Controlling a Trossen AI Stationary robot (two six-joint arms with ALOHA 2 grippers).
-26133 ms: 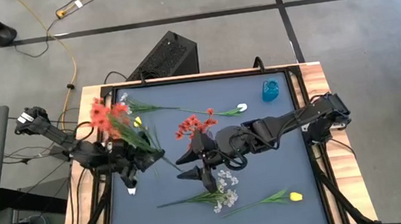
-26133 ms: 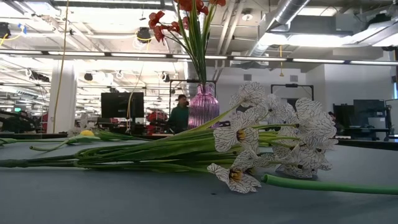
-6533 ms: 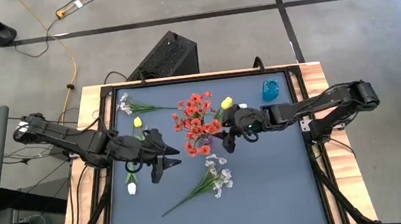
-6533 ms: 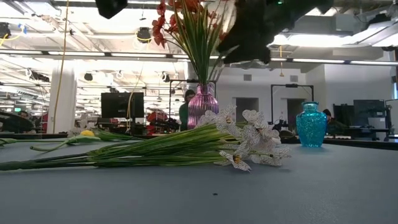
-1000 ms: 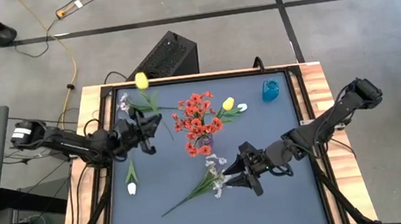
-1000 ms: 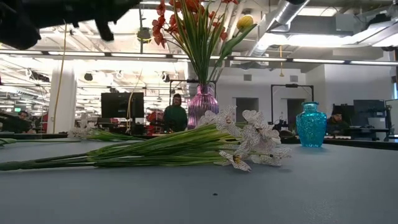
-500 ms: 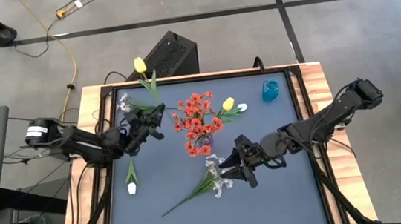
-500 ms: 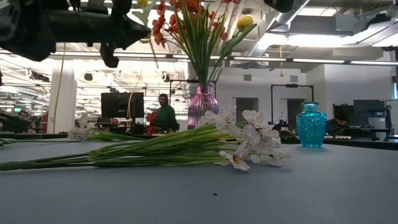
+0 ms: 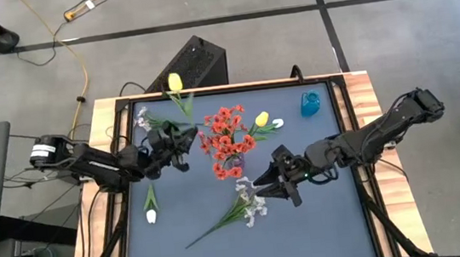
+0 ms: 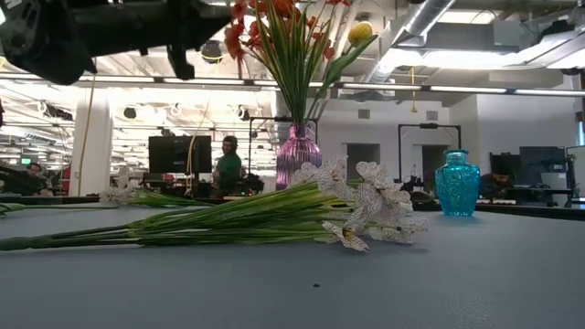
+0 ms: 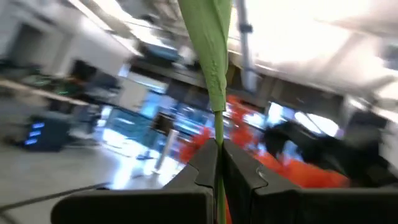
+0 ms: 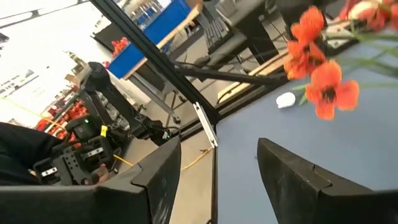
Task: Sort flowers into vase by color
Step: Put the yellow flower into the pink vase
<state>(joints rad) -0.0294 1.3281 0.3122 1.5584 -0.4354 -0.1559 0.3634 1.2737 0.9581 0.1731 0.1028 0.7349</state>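
Observation:
A pink vase (image 9: 232, 164) (image 10: 299, 155) stands mid-table with red blossoms (image 9: 226, 129) and one yellow tulip (image 9: 261, 119) in it. My left gripper (image 9: 181, 137) (image 11: 217, 163) is just left of the vase, shut on a second yellow tulip (image 9: 175, 82). My right gripper (image 9: 262, 185) (image 12: 217, 168) is open over the blossom end of a white-lilac spray (image 9: 251, 205) (image 10: 366, 206), which lies flat on the table. A white tulip (image 9: 151, 215) lies near the left edge, and another spray (image 9: 145, 117) lies at the far left corner. The blue vase (image 9: 310, 103) (image 10: 457, 183) holds nothing. My left gripper pinches the yellow tulip's green stem (image 11: 217, 146) between its two fingers, low on the stem. The stem runs on past the fingertips with a leaf (image 11: 211, 43) above them. The tulip is lifted clear of the table, its bloom (image 9: 175, 82) at the upper end, over the far edge.
A white tulip head (image 9: 277, 123) shows beside the red blossoms, right of the pink vase. A black box (image 9: 193, 64) sits on the floor beyond the far edge. The near part of the blue table top (image 9: 327, 238) is bare. People sit in the room behind.
My left gripper has carried the yellow tulip toward the table's right, closer to the pink vase, with the bloom swinging rightward along the far edge. My right gripper has moved slightly at the blossom end of the spray, toward the far edge, closer to the vase, staying open.

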